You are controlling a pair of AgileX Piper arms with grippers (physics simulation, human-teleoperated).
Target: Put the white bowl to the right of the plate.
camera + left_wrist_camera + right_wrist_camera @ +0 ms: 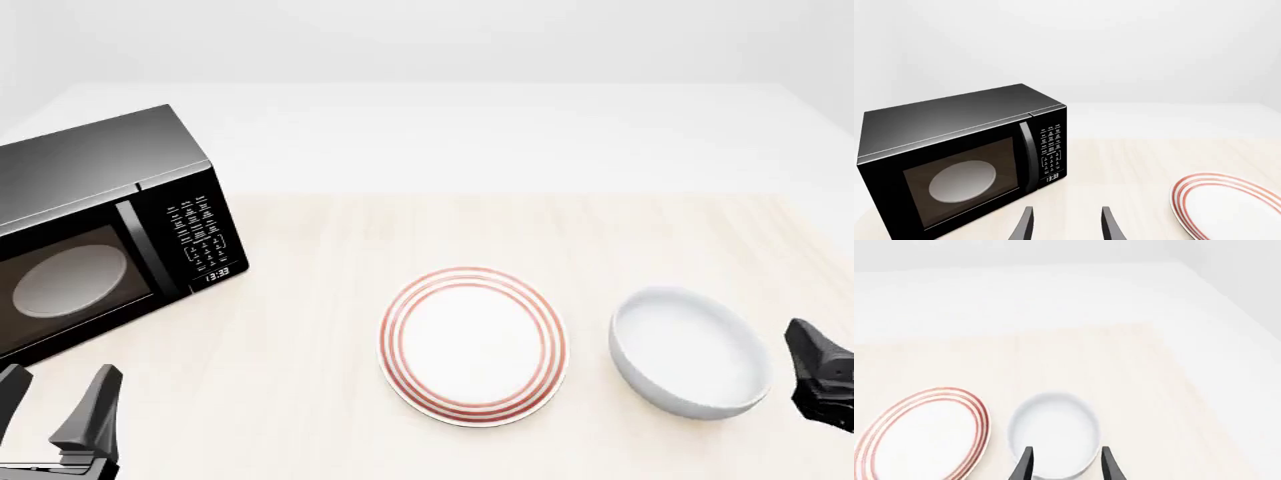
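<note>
The white bowl (691, 352) stands on the pale wooden worktop (534, 230), just to the right of the plate (471, 344), with a narrow strip of bare wood between the two, so they are near but not touching. The plate lies flat, and its red rings run around the rim. The bowl is upright and I see nothing inside it. At the far left, a black microwave oven (100, 235) stands on the worktop with its door closed, its round turntable showing through the glass; it is well apart from the plate. The right gripper (1065, 464) is at the near right side of the bowl. In the right wrist view its two dark fingers (1025, 465) are spread apart, and the near rim of the bowl shows between them, but they hold nothing, and I cannot tell if they touch the rim. The left gripper (1066, 224) is low at the near left corner, in front of the microwave oven; its fingers (1110, 226) are also apart, with only bare worktop between them.
</note>
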